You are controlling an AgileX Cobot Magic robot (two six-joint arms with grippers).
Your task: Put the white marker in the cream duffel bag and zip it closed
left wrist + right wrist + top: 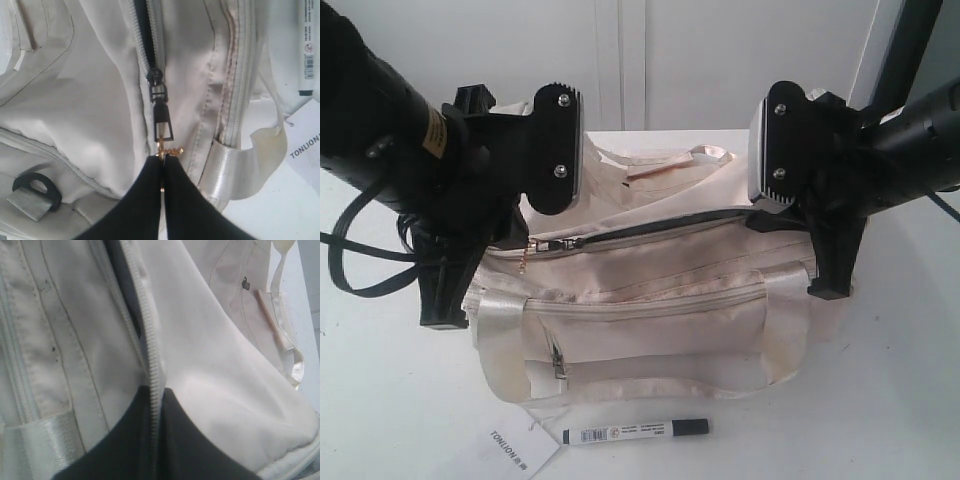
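Both sets of jaws are pinched tight: the left gripper (162, 165) has its two black fingers (135, 200) closed on the little gold chain (170, 149) hanging off the black zip pull (163, 122) of the cream duffel bag (660, 320). Over at the bag's other end the right gripper (156, 395) is clamped on the toothed edge of the top zipper (151, 355), dark lining showing beside it. Between the two the zipper stands open as a dark slit. The white marker (635, 432) lies outside the bag on the table (880, 400), just in front of it, its back end next to a paper tag (515, 452) printed TONLION
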